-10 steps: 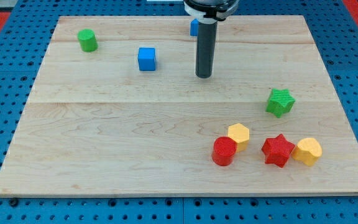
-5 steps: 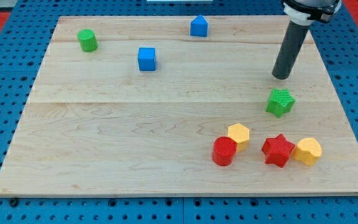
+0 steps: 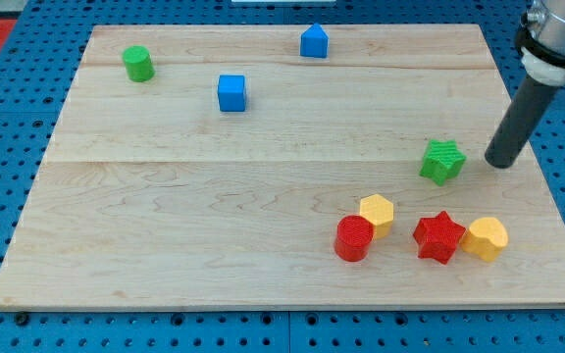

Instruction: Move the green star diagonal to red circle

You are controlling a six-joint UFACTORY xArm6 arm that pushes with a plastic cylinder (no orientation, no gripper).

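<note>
The green star [image 3: 442,161] lies on the wooden board [image 3: 214,196] at the view's right. The red circle [image 3: 354,238] stands lower and to the left of it, touching a yellow hexagon [image 3: 377,212] at its upper right. My tip [image 3: 499,163] rests on the board just right of the green star, with a small gap between them. The rod slants up toward the view's top right corner.
A red star [image 3: 438,236] and a yellow heart [image 3: 486,238] sit together right of the red circle. A blue cube [image 3: 231,93], a blue house-shaped block [image 3: 313,41] and a green cylinder [image 3: 138,64] lie near the view's top.
My tip has moved from the board's upper middle to the right, then down, ending just right of the green star. No block has moved.
</note>
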